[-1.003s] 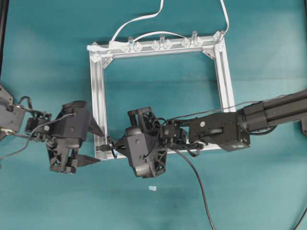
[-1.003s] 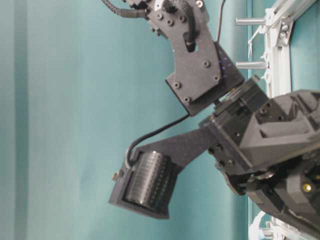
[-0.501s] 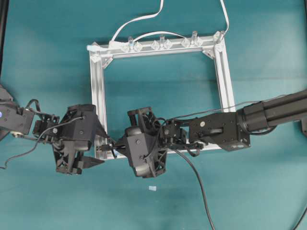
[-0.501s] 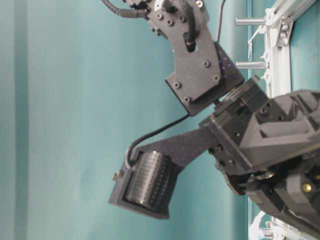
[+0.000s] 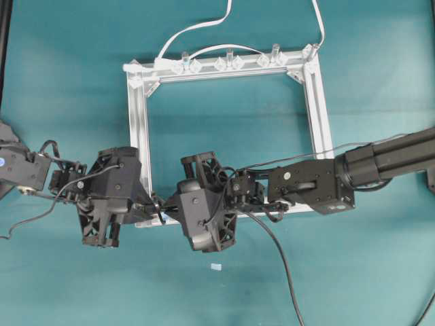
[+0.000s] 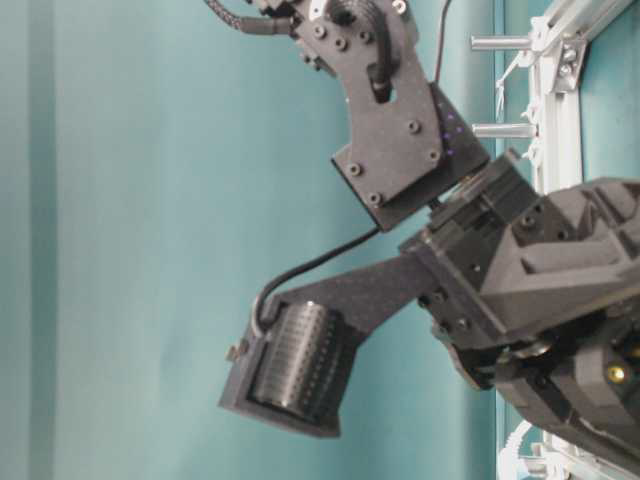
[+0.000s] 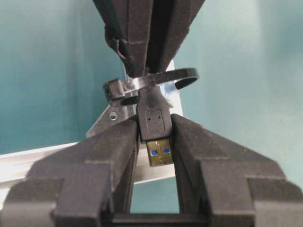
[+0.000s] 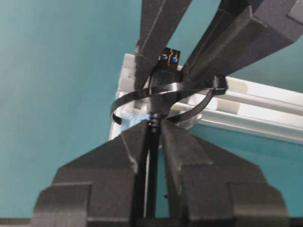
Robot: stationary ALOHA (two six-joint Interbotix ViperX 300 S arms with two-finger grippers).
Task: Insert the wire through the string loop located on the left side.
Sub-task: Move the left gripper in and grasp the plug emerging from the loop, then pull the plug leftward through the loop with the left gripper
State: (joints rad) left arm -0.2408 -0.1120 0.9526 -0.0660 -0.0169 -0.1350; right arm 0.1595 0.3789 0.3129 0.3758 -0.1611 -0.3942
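Observation:
The wire's black plug (image 7: 155, 118) has passed through the string loop (image 7: 163, 78), a thin dark band at the silver frame's lower left corner (image 5: 141, 136). In the left wrist view my left gripper (image 7: 155, 126) is shut on the plug's sides, with the gold tip showing between the fingers (image 7: 118, 146). Behind the loop (image 8: 165, 97), my right gripper (image 8: 154, 128) is shut on the wire's thin cable (image 8: 151, 156). From overhead the two grippers, left (image 5: 153, 206) and right (image 5: 164, 205), meet nose to nose at that corner. The wire (image 5: 280, 255) trails off to the lower right.
Several clear clips (image 5: 229, 62) stand on the frame's top rail, and a white cable (image 5: 194, 28) runs off behind it. A small pale scrap (image 5: 216, 267) lies on the teal table. The table-level view is filled by arm parts, with the frame (image 6: 555, 120) at its right edge.
My left gripper has moved right to the frame's corner and closed from wide open onto the plug. The right arm has stayed put.

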